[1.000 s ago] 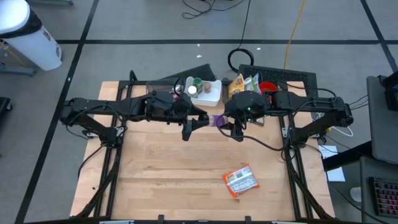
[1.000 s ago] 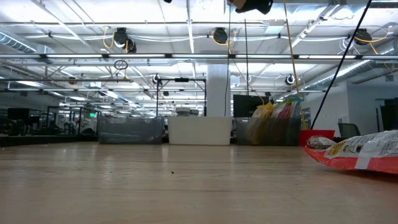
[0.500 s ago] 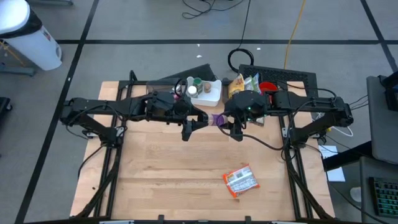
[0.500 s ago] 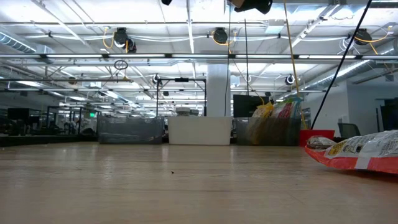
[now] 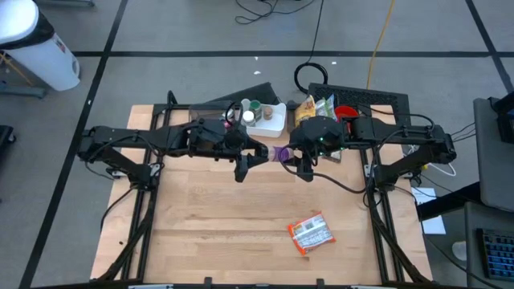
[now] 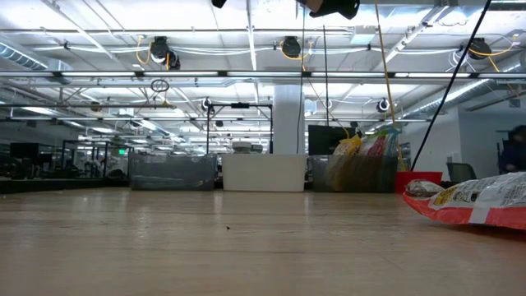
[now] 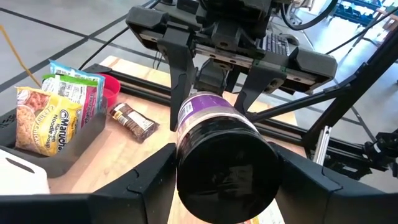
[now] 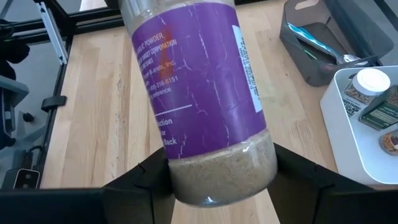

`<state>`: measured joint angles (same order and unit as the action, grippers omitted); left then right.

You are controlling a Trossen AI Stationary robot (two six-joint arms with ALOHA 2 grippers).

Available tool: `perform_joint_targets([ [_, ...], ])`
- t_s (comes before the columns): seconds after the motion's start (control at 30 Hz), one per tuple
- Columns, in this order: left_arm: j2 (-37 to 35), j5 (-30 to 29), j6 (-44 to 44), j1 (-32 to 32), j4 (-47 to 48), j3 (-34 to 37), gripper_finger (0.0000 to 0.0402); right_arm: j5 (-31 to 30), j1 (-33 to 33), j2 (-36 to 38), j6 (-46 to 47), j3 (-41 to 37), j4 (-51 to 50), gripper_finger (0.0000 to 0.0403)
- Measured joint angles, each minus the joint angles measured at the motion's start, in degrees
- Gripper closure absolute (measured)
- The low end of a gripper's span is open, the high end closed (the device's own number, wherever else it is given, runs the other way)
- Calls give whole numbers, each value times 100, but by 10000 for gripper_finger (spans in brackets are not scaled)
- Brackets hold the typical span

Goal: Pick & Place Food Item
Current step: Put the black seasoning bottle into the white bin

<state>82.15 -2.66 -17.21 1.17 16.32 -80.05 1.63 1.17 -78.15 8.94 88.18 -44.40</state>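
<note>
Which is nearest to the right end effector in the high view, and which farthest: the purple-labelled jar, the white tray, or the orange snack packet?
1. Purple-labelled jar: at the right end effector, toward the left arm.
2. White tray: at the table's far edge.
3. Orange snack packet: alone, toward the near edge.

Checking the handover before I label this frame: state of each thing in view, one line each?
spice jar: off the table, lying level between both grippers, cap on
left gripper: around the jar's cap end
right gripper: shut on the jar's base end
snack packet: flat on the table, untouched
white bin: at the table's far edge, holding small containers
grey bin: holding noodle packets
</note>
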Motion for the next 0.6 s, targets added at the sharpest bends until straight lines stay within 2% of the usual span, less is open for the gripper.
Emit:
perform_joint_targets([
  [0.17, 0, -22, 26, -2, 7, 0, 184, -9, 0, 0, -21, 0, -2, 206],
  [0.43, 2, 28, 109, -2, 40, 7, 188, 13, 0, 4, -81, 12, 44, 146],
  [0.6, -17, 190, 195, -127, 162, 11, 190, 9, 43, 82, -159, 15, -245, 125],
])
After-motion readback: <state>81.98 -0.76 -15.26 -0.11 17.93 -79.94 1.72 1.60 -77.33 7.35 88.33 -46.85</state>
